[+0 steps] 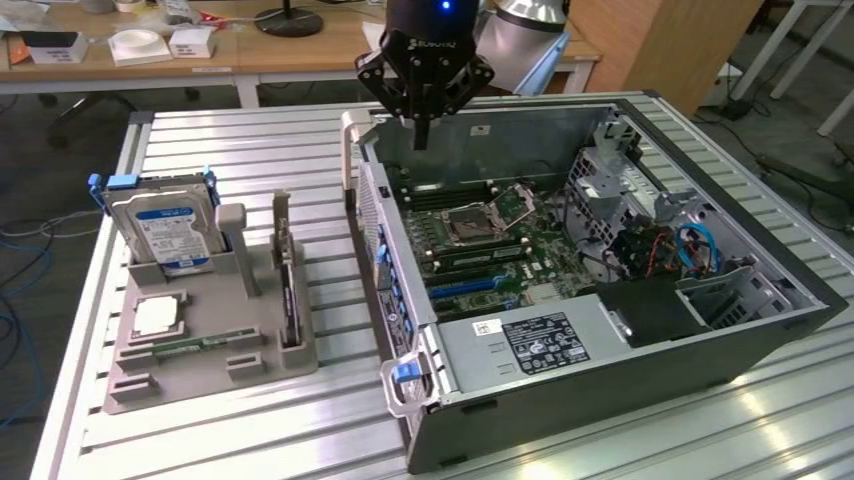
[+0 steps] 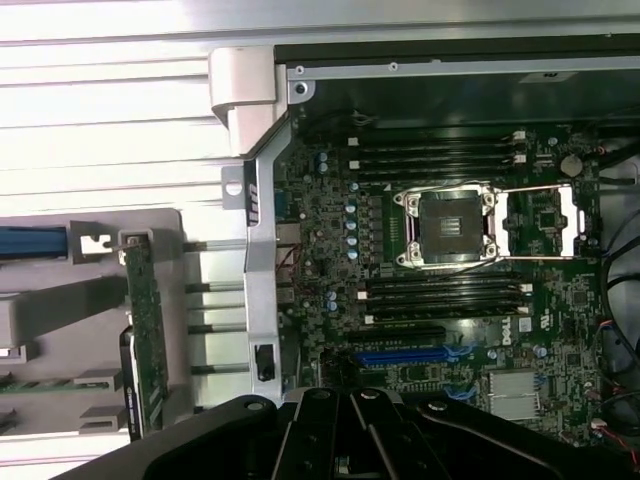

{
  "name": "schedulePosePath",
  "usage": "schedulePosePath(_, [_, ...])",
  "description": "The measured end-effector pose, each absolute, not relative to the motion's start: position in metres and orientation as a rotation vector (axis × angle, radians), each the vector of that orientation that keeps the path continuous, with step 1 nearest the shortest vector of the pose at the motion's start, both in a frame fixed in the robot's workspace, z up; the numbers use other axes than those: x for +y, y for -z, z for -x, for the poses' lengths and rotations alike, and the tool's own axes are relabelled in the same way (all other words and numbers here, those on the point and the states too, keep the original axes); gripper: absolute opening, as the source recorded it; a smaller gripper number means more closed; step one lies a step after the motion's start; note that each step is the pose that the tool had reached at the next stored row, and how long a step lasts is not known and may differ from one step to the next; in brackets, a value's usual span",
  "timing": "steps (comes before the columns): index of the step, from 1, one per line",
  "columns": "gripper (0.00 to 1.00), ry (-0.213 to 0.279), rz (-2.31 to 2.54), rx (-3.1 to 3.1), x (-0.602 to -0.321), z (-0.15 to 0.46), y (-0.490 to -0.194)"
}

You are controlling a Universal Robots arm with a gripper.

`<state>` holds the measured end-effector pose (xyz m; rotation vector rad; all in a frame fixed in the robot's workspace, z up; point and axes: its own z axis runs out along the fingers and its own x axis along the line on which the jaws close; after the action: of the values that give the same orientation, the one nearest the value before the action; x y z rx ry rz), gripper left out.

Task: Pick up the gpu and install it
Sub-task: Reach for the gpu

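Black gpu (image 1: 286,285) stands in tray (image 1: 140,385), well apart from closed pincer (image 1: 422,135).

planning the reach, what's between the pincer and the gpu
Exterior view: the computer case's side wall and bare table slats, between pincer and gpu.

On the desk (image 1: 240,150) a tray (image 1: 267,365) lies to the exterior view's left of the computer case (image 1: 601,390). In it the gpu (image 1: 286,270) stands on edge nearest the case, the hard drive (image 1: 163,232) farther left.
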<state>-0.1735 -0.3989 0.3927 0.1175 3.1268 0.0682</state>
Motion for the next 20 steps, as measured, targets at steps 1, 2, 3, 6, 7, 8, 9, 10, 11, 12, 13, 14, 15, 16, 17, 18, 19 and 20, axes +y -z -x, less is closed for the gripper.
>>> schedulePosePath(1, [0.10,-0.068,-0.118,3.127,-0.399,0.174,-0.393])
schedulePosePath(2, [0.10,-0.068,-0.118,3.127,-0.399,0.175,-0.393])
schedulePosePath(3, [0.10,-0.068,-0.118,3.127,-0.399,0.175,-0.393])
schedulePosePath(6, [0.10,-0.068,-0.118,3.127,-0.399,0.177,-0.393])
schedulePosePath(7, [0.10,-0.068,-0.117,3.128,-0.399,0.177,-0.393])
schedulePosePath(8, [0.10,-0.068,-0.117,3.128,-0.399,0.177,-0.393])
schedulePosePath(9, [0.10,-0.068,-0.117,3.128,-0.399,0.177,-0.393])
schedulePosePath(10, [0.10,-0.068,-0.118,3.128,-0.399,0.177,-0.393])
schedulePosePath(11, [0.10,-0.068,-0.118,3.128,-0.399,0.177,-0.393])
schedulePosePath(12, [0.10,-0.068,-0.118,3.128,-0.399,0.177,-0.393])
schedulePosePath(13, [0.10,-0.068,-0.118,3.128,-0.399,0.178,-0.393])
schedulePosePath(14, [0.10,-0.068,-0.118,3.128,-0.399,0.180,-0.393])
schedulePosePath(15, [0.10,-0.068,-0.118,3.128,-0.399,0.183,-0.393])
schedulePosePath(16, [0.10,-0.068,-0.118,3.128,-0.399,0.186,-0.393])
schedulePosePath(17, [0.10,-0.068,-0.118,3.128,-0.399,0.189,-0.393])
schedulePosePath(18, [0.10,-0.068,-0.117,3.128,-0.399,0.191,-0.393])
schedulePosePath(19, [0.10,-0.068,-0.117,3.128,-0.399,0.194,-0.393])
schedulePosePath(20, [0.10,-0.068,-0.117,3.128,-0.400,0.197,-0.393])
